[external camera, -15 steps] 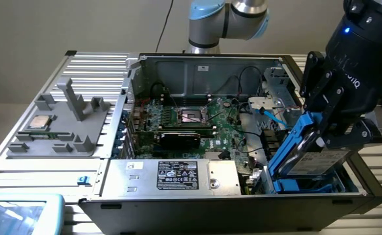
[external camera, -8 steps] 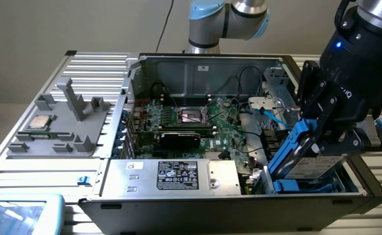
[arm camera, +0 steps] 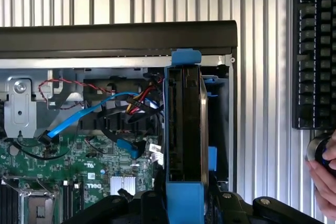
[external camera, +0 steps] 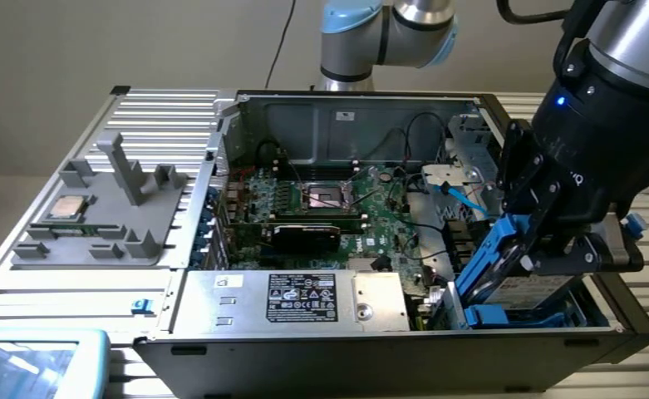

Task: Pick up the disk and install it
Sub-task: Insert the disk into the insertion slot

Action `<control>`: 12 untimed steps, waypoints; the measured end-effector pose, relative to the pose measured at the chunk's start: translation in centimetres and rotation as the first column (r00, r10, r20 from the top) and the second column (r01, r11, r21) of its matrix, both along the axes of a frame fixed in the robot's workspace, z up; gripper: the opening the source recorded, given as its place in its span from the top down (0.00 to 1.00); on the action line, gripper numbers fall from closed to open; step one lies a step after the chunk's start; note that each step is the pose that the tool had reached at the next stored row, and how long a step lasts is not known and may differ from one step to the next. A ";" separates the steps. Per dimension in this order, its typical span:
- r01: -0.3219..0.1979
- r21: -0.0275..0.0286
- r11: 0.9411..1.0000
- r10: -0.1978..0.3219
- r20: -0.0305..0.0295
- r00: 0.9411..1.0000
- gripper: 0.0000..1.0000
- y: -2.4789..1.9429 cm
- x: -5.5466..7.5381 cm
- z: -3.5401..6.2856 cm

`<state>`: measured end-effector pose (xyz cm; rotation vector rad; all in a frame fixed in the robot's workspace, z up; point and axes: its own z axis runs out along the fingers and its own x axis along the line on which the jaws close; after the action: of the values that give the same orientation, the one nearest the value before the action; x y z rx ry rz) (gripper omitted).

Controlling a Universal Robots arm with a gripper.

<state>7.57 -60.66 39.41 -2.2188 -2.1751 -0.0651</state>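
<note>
The disk (arm camera: pixel 184 129) stands on edge in its blue carrier at the drive-bay corner of the open computer case (external camera: pixel 357 357), clamped between the fingers of the gripper (external camera: pixel 557 249). The case lies on a table (external camera: pixel 158 108) of ribbed silver slats. A grey tray (external camera: pixel 81 241) with a CPU chip (external camera: pixel 69 206) sits at the exterior view's left, a plain beige wall (external camera: pixel 135 41) stands behind, and a black keyboard (arm camera: pixel 314 51) and a person's hand (arm camera: pixel 324 179) are beside the case.
</note>
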 end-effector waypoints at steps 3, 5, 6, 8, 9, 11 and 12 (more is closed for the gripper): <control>0.000 0.000 1.000 0.000 -0.002 1.000 0.63 0.00 0.0 0.00; 0.000 0.000 1.000 0.000 -0.002 1.000 0.63 0.00 0.0 -0.01; 0.000 0.000 1.000 0.000 -0.002 1.000 0.63 0.00 0.0 -0.01; 0.000 0.000 1.000 0.000 -0.002 1.000 0.62 0.00 0.0 -0.01; 0.000 0.000 1.000 0.000 -0.002 1.000 0.55 0.00 0.0 -0.01; 0.000 0.000 1.000 0.000 -0.002 1.000 0.49 0.00 0.0 -0.02; 0.000 0.000 1.000 0.000 -0.002 1.000 0.42 0.00 0.0 -0.01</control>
<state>7.57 -60.66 39.40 -2.2181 -2.1742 -0.0628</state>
